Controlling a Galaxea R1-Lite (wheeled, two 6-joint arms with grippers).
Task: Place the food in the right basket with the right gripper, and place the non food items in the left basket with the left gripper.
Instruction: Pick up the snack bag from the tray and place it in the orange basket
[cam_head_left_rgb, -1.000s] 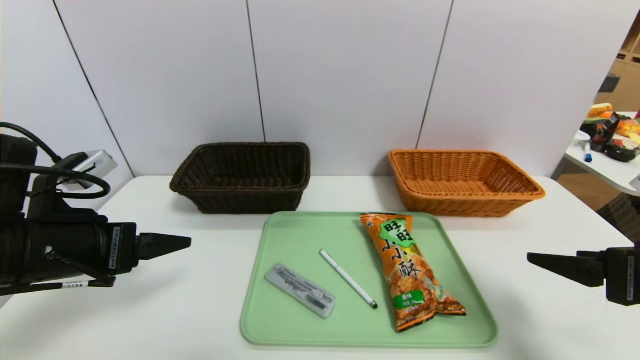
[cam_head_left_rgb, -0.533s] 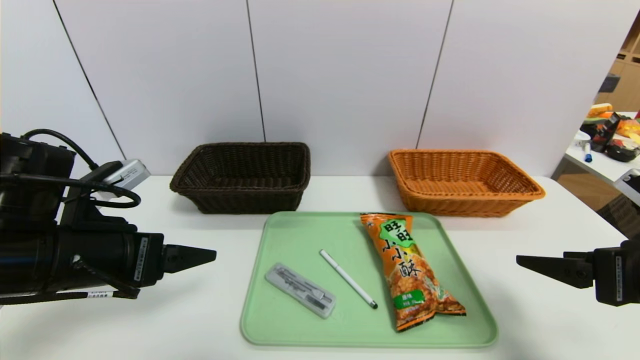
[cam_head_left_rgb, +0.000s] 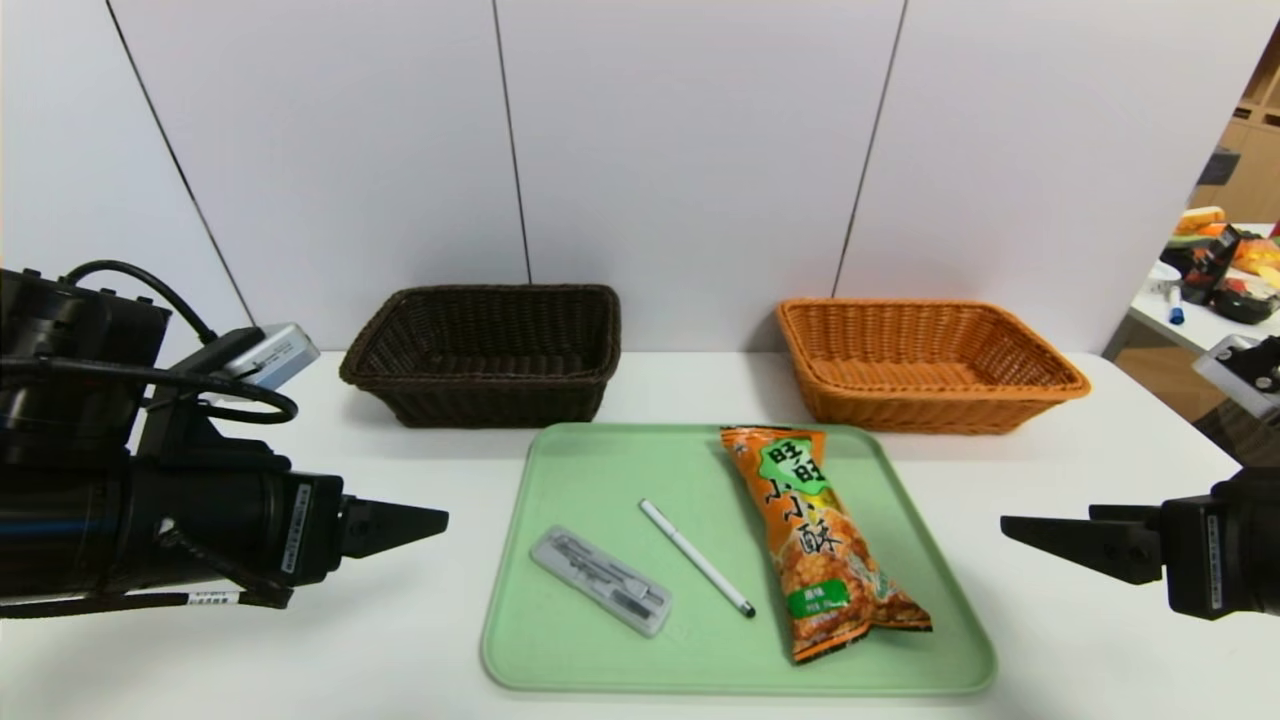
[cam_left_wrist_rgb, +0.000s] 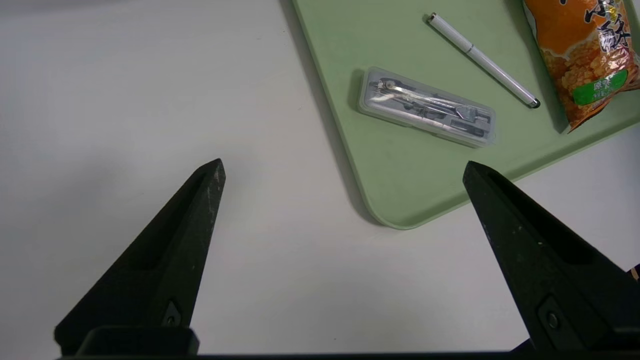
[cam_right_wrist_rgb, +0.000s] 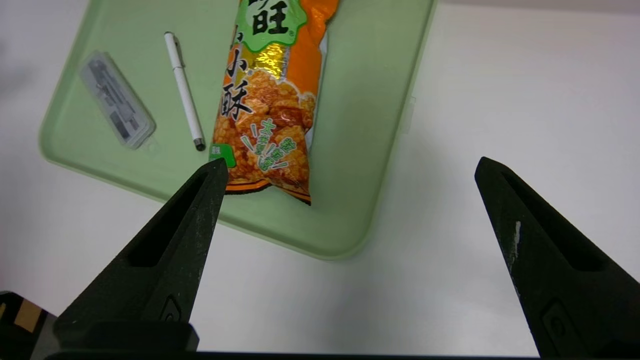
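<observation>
On the tabletop (cam_head_left_rgb: 300, 640), a green tray (cam_head_left_rgb: 590, 660) sits at center. The snack bag (cam_head_left_rgb: 820, 540) lies on the tray's 3 o'clock half, the white pen (cam_head_left_rgb: 695, 557) just beside it toward 9 o'clock, and the clear plastic case (cam_head_left_rgb: 600, 581) toward the tray's 8 o'clock corner. The dark basket (cam_head_left_rgb: 485, 350) stands at 11 o'clock from the tray, the orange basket (cam_head_left_rgb: 925, 365) at 1 o'clock; neither holds anything visible.

The left gripper (cam_head_left_rgb: 395, 527) hangs at 9 o'clock, off the tray, jaws spread wide and holding nothing. The right gripper (cam_head_left_rgb: 1050, 540) hangs at 3 o'clock, likewise wide and empty.

Likely risks: both arms reaching into the tray together could collide over the middle. The slim pen may roll or slip from a pinch, and the slick, puffy bag could slide away if caught near its edge.
</observation>
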